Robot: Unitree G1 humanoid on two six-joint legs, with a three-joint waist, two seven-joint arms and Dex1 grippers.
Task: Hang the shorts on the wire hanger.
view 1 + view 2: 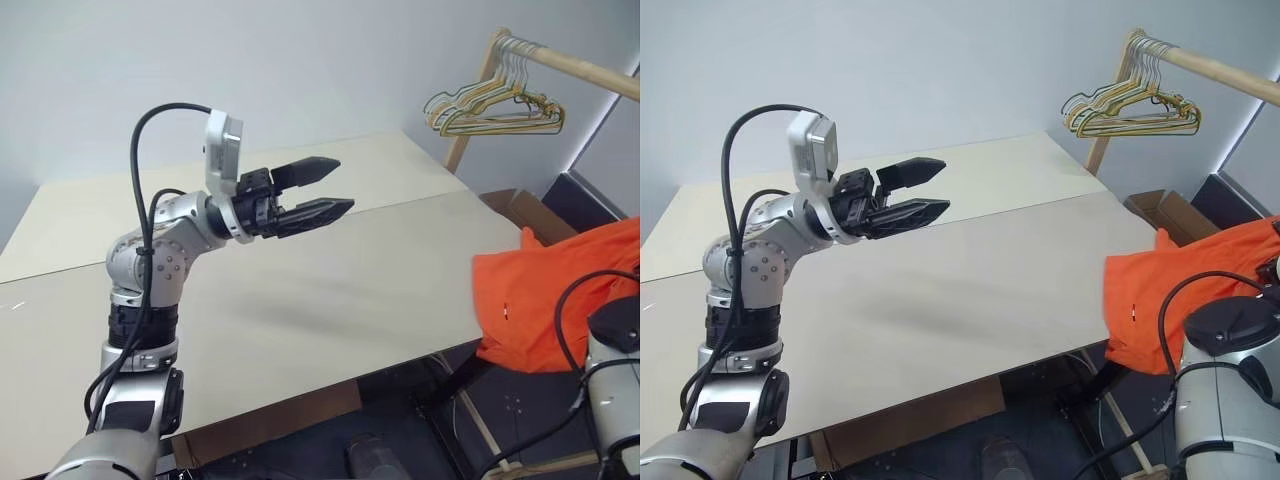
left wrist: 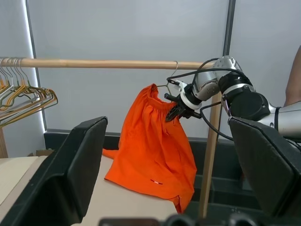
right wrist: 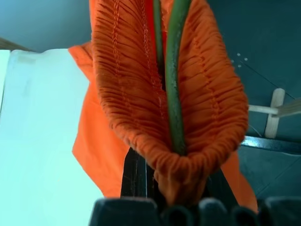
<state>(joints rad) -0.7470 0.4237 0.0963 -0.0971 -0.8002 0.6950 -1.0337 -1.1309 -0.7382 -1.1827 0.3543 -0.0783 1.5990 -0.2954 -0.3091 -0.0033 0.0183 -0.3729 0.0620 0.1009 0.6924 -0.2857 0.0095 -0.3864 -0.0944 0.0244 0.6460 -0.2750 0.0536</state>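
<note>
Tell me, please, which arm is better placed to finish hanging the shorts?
Right: its gripper is shut on the shorts at the wire hanger under the rod. The left gripper hangs open over the table.

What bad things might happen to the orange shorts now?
1. The right gripper pinches only the gathered waistband of the shorts, so they might slip loose.
2. The wire hanger runs through just that bunched part; the cloth may slide off.
3. The hem drags on the table and may snag.

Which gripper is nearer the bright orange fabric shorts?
Right. The right gripper is shut on the shorts' gathered waistband beside the wooden rail; the left gripper hovers open over the table, well apart.
</note>
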